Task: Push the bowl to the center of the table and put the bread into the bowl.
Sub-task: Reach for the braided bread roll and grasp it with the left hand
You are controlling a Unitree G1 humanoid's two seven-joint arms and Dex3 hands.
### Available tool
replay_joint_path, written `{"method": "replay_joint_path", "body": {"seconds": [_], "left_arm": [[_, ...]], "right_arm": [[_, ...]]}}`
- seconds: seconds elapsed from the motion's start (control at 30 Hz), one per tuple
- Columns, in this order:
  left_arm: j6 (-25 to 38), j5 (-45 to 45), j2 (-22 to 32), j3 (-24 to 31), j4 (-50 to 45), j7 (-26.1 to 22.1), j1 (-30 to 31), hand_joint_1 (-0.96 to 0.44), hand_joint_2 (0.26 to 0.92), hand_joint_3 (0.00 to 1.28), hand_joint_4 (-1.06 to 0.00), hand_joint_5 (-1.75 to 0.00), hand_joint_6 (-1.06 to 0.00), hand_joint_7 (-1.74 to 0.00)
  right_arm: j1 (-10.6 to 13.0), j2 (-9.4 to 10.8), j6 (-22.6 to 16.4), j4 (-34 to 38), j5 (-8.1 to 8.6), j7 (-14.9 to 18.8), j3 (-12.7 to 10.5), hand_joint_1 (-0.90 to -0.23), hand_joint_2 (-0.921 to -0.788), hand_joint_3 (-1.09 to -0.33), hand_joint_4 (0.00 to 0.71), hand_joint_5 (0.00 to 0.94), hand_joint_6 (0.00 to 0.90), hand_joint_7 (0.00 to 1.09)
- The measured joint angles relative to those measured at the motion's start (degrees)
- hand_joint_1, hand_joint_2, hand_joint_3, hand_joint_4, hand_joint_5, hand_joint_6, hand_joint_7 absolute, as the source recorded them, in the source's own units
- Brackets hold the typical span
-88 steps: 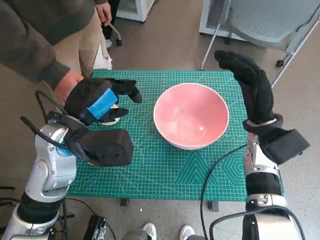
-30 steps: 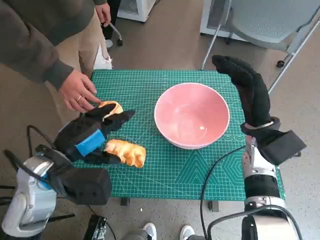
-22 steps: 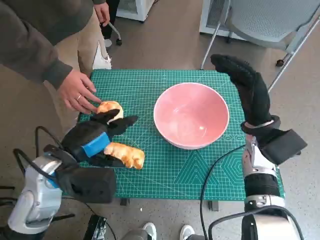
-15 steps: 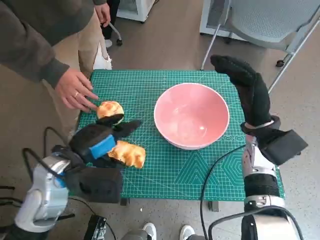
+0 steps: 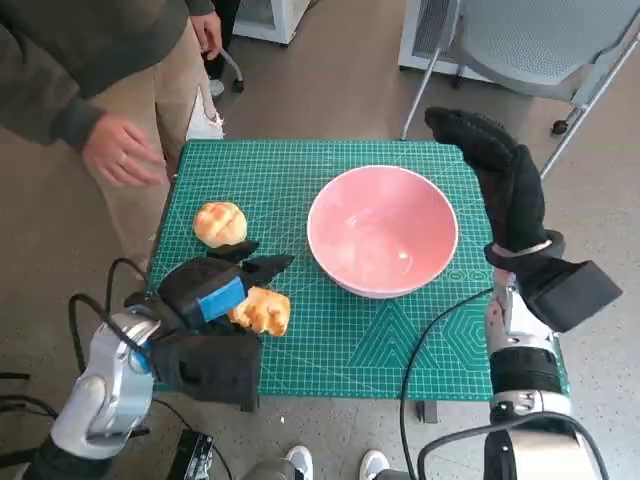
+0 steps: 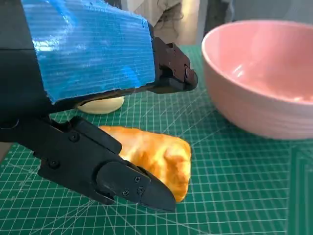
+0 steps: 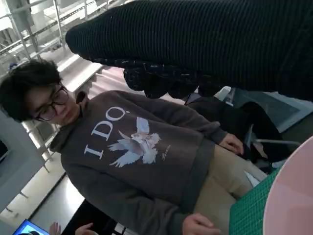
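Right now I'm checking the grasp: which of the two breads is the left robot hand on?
The long golden bread, under the left robot hand. The round bun lies apart, farther up the mat.

I see a wide, empty pink ceramic bowl (image 5: 383,231) standing upright; left of it lie a round golden bun (image 5: 220,222) and a long golden-brown pastry (image 5: 262,310).

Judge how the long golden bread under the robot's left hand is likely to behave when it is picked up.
The long bread looks puffy and flaky, so it is probably light and would dent under a hard squeeze. Its flattish shape suggests it will not roll. The left hand has fingers on either side of it; a gentle hold likely suffices.
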Motion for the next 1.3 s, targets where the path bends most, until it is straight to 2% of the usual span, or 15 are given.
{"method": "replay_joint_path", "body": {"seconds": [0.3, 0.43, 0.63, 0.73, 0.77, 0.8, 0.83, 0.87, 0.9, 0.93, 0.97, 1.07, 1.1, 1.3], "left_arm": [[1.42, 1.55, -1.7, -2.97, 5.82, -0.74, -2.63, -0.65, 0.772, 0.0, -0.14, 0.0, -0.26, 0.0], [2.18, 2.73, -2.38, -4.34, 8.42, -0.75, -3.67, -0.56, 0.757, 0.0, -0.14, 0.0, -0.27, 0.0], [3.27, 3.34, -3.74, -5.04, 11.84, -0.06, -4.8, -0.24, 0.731, 0.0, -0.19, -0.02, -0.37, -0.05], [3.55, 3.7, -4.56, -5.32, 13.67, 1.24, -5.21, -0.06, 0.75, 0.02, -0.36, -0.08, -0.51, -0.09], [3.55, 3.88, -4.72, -5.42, 14.26, 1.75, -5.29, -0.02, 0.76, 0.02, -0.48, -0.12, -0.57, -0.12], [3.55, 4.1, -4.82, -5.51, 14.76, 2.14, -5.36, 0.06, 0.786, 0.03, -0.53, -0.33, -0.61, -0.15], [3.54, 4.42, -4.86, -5.59, 15.06, 2.54, -5.37, 0.18, 0.829, 0.04, -0.61, -0.64, -0.64, -0.26], [3.54, 4.73, -4.92, -5.66, 15.37, 3.09, -5.38, 0.14, 0.833, 0.06, -0.62, -0.74, -0.65, -0.43], [3.44, 5.07, -4.97, -5.71, 15.61, 3.72, -5.38, 0.09, 0.768, 0.24, -0.64, -0.92, -0.66, -0.72], [3.33, 5.48, -5.0, -5.75, 15.87, 4.59, -5.38, 0.06, 0.691, 0.42, -0.63, -1.15, -0.67, -0.84], [3.19, 5.67, -4.99, -5.74, 16.06, 5.43, -5.4, 0.04, 0.642, 0.54, -0.63, -1.3, -0.67, -0.92], [2.48, 5.94, -4.99, -5.73, 16.63, 7.75, -5.43, 0.02, 0.596, 0.68, -0.58, -1.51, -0.69, -1.01], [2.17, 5.95, -4.99, -5.73, 16.78, 8.39, -5.43, 0.02, 0.592, 0.69, -0.57, -1.54, -0.69, -1.02], [0.1, 5.64, -4.88, -5.72, 18.08, 10.44, -5.43, 0.0, 0.622, 0.62, -0.61, -1.48, -0.69, -1.05]], "right_arm": [[0.49, -0.13, 0.0, -0.49, -0.08, -0.11, -0.01, -0.739, -0.921, -0.821, 0.193, 0.001, -0.001, 0.52], [0.71, -0.15, 0.01, -0.88, -0.3, -0.43, 0.0, -0.738, -0.921, -0.821, 0.193, 0.001, -0.001, 0.52], [1.07, -0.23, 0.28, -1.7, -0.69, -1.09, 0.0, -0.735, -0.921, -0.822, 0.193, 0.001, -0.001, 0.52], [1.18, -0.22, 0.44, -2.06, -1.08, -1.45, 0.05, -0.734, -0.921, -0.821, 0.193, 0.001, -0.001, 0.52], [1.2, -0.22, 0.45, -2.17, -1.21, -1.56, 0.05, -0.733, -0.921, -0.821, 0.193, 0.001, -0.001, 0.52], [1.22, -0.23, 0.47, -2.28, -1.38, -1.68, 0.05, -0.733, -0.921, -0.821, 0.193, 0.001, -0.001, 0.52], [1.25, -0.23, 0.5, -2.39, -1.54, -1.79, 0.05, -0.732, -0.921, -0.821, 0.193, 0.001, -0.001, 0.52], [1.29, -0.23, 0.53, -2.52, -1.61, -1.91, 0.06, -0.731, -0.921, -0.821, 0.193, 0.001, -0.001, 0.52], [1.33, -0.23, 0.57, -2.61, -1.65, -1.99, 0.06, -0.73, -0.921, -0.821, 0.193, 0.001, -0.001, 0.52], [1.34, -0.23, 0.6, -2.67, -1.71, -2.03, 0.05, -0.729, -0.921, -0.821, 0.193, 0.001, -0.001, 0.52], [1.35, -0.23, 0.62, -2.72, -1.77, -2.04, 0.05, -0.727, -0.921, -0.821, 0.193, 0.001, -0.001, 0.51], [1.34, -0.23, 0.82, -2.83, -1.85, -2.08, 0.04, -0.724, -0.921, -0.822, 0.193, 0.001, -0.001, 0.51], [1.34, -0.23, 0.92, -2.85, -1.84, -2.08, 0.03, -0.724, -0.921, -0.822, 0.193, 0.001, -0.001, 0.51], [1.34, -0.23, 1.32, -2.88, -1.82, -2.08, -0.02, -0.722, -0.921, -0.823, 0.193, 0.001, -0.001, 0.51]]}}
